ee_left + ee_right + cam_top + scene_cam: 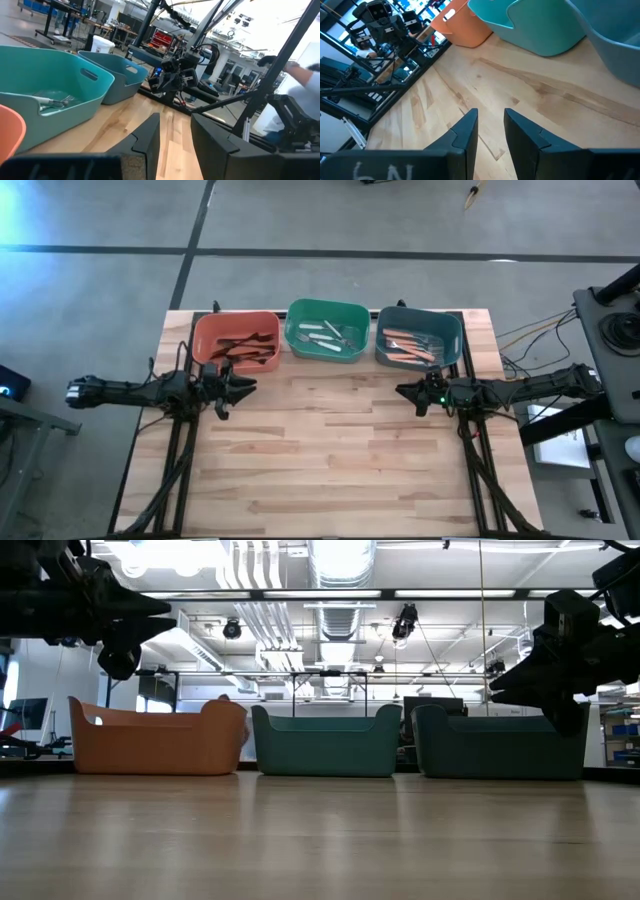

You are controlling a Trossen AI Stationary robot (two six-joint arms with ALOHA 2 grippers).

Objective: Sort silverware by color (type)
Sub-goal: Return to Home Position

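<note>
three bins lined up along the far edge of the surface [330, 460], and every fork is inside one of them. black forks [240, 348] lie piled in the orange bin [205, 330] on the left. white forks [325, 335] lie in the green bin [300, 312] in the middle. orange forks [410, 347] lie in the teal bin [452, 325] on the right. no fork lies on the bare wood.

left gripper [247, 387] hangs just in front of the orange bin, pointing toward the middle of the surface. its fingers [150, 131] stand a narrow gap apart with nothing between them. right gripper [402, 391] is over on the other side, just in front of the teal bin, pointing inward to face the left one. its fingers [465, 127] are narrowly parted too, and empty. the low view shows both grippers lifted clear of the wood, well apart from each other, with the bins standing between them at the back.
</note>
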